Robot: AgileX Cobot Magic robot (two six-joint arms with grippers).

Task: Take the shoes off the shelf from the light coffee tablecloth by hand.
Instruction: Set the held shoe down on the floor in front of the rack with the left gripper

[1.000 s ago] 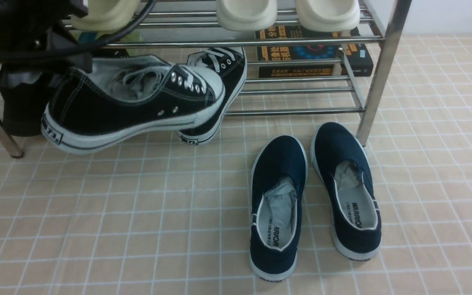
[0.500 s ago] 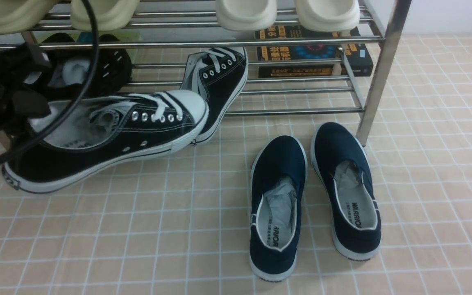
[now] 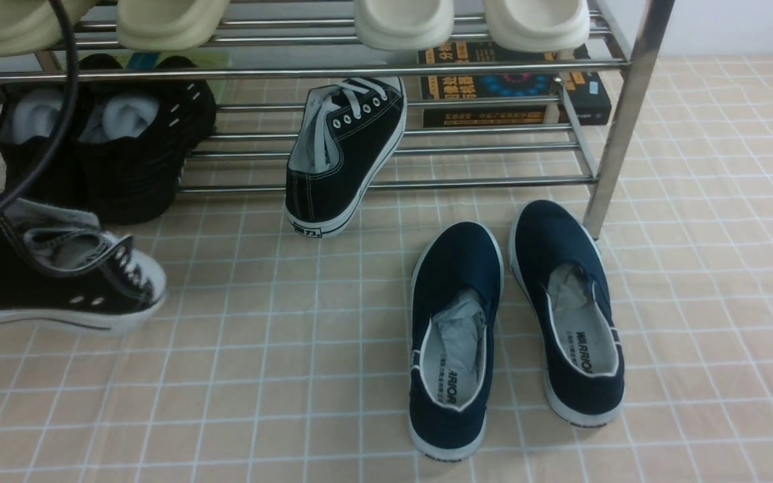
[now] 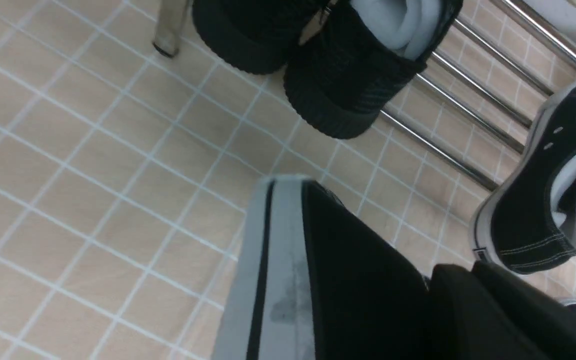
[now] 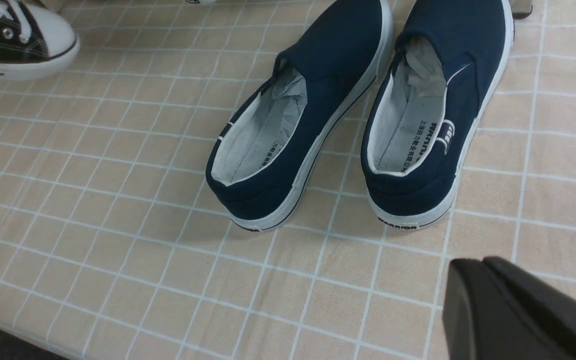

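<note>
One black sneaker [image 3: 58,285] with white laces sits low at the far left of the light coffee tablecloth [image 3: 259,376]; whether its sole touches the cloth I cannot tell. My left gripper [image 4: 455,280] is shut on that sneaker [image 4: 318,280], its dark fingers against the upper. The other sneaker [image 3: 346,151] leans tilted on the chrome shelf's [image 3: 480,181] bottom bars, heel jutting out above the cloth. It also shows in the left wrist view [image 4: 538,210]. My right gripper [image 5: 468,272] hovers shut and empty over the cloth, near the navy slip-ons.
A pair of navy slip-ons [image 3: 453,335] [image 3: 568,308] lies in front of the shelf's right post [image 3: 618,134]. All-black shoes [image 3: 111,141] stuffed with grey paper stand on the bottom tier at left. Cream slippers [image 3: 403,23] sit on the upper tier, books [image 3: 514,87] behind.
My left arm has carried the held sneaker down and leftward, from in front of the shelf to the far left edge. The all-black shoes behind it are now uncovered.
</note>
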